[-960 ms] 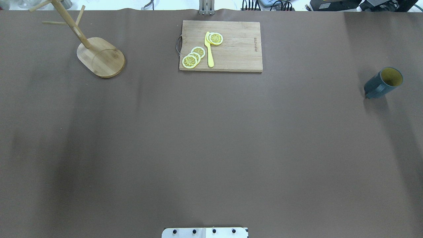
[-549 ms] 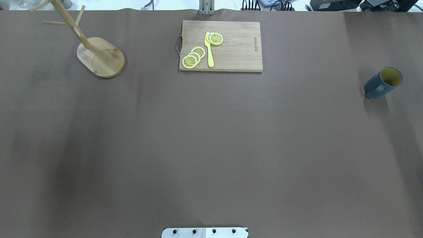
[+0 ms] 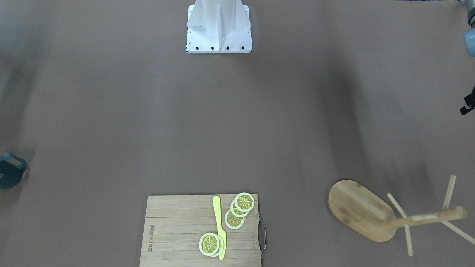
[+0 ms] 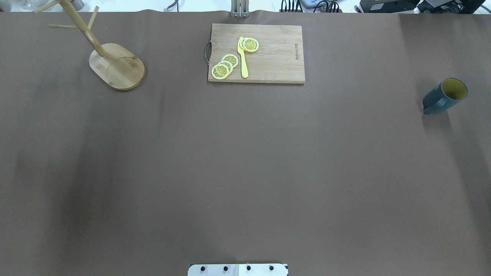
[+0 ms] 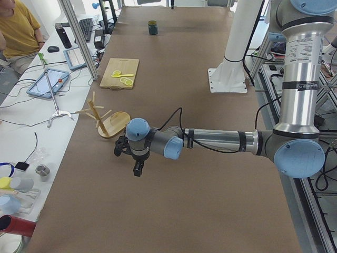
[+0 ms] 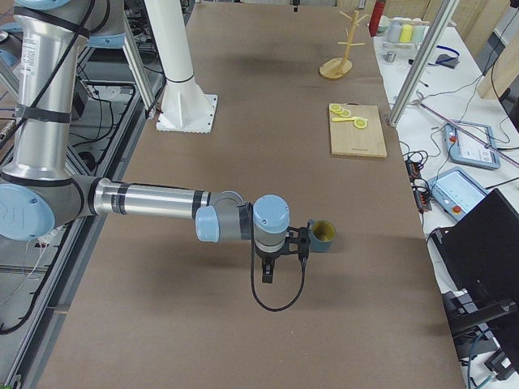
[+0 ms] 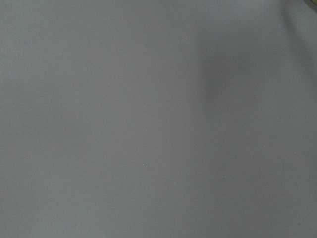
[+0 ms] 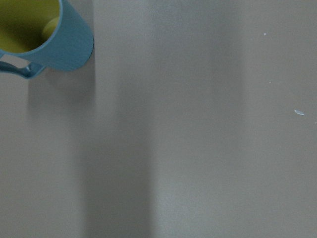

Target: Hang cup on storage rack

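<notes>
- Cup [image 4: 445, 96] location: upright on the table [image 4: 245, 172] at the right edge of the overhead frame, mouth up, handle exposed for hooking.
- Storage rack [image 4: 117, 67]: upper left of the same frame, well apart from the cup. Nothing hangs on it, so the cup probably has to be carried across the table.
- Right gripper [image 6: 268, 274]: hangs just beside the cup, apparently staged for pickup. Whether its jaws are apart cannot be told.
- Left gripper [image 5: 138, 167]: hangs near the rack. Its jaw state likewise cannot be told.

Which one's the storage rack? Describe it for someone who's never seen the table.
On the brown table, look at the far corner on the robot's left, well left of the cutting board. The storage rack stands there: oval bamboo base, upright post, thin angled pegs, unlike the flat rectangular board.
</notes>
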Tool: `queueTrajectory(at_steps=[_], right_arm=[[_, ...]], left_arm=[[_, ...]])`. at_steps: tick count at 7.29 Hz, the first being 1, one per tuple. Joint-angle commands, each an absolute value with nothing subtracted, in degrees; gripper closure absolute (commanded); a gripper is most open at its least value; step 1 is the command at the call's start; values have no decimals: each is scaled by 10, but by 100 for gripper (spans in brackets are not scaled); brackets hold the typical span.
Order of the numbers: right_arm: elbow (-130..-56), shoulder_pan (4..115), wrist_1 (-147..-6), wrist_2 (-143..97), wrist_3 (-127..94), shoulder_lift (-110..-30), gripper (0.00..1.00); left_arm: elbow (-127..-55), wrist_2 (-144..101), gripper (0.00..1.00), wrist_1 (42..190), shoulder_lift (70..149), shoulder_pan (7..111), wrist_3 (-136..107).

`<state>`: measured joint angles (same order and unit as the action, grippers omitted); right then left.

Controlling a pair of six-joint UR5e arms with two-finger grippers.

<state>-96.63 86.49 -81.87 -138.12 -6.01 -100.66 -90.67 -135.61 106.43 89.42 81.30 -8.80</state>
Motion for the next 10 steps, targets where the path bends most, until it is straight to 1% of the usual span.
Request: queueTrajectory(at_steps=[1,2,5,6,7,8,9,10], right_arm=[[-963,865,-803,-1418,-56,-1005,0],[-957,865,-766,-1405,-61,-1011,0],[-954,865,-739,-1379,-64,-1011,0],[-952,865,-743,-1379,-76,-1002,0],[-952,863,-746,-1382,-113,-971,0],[-926,850,-745,-1381,-147,-928,2],[-873,836,-740,-1379,-153,-882,6],[-809,820,-738,-1380,-154,-825,8]], left_arm=[[-907,-1369,2,1067,894,813,-91],[-906,-1369,2,1068,895,813,-91],[-907,-1370,2,1085,895,812,-91],[-908,-1369,2,1087,896,812,-91],[-908,-1370,2,1097,895,813,-91],[-908,-1369,2,1097,895,812,-91],[-907,-1370,2,1096,894,812,-91],[-906,-1370,2,1096,892,812,-91]])
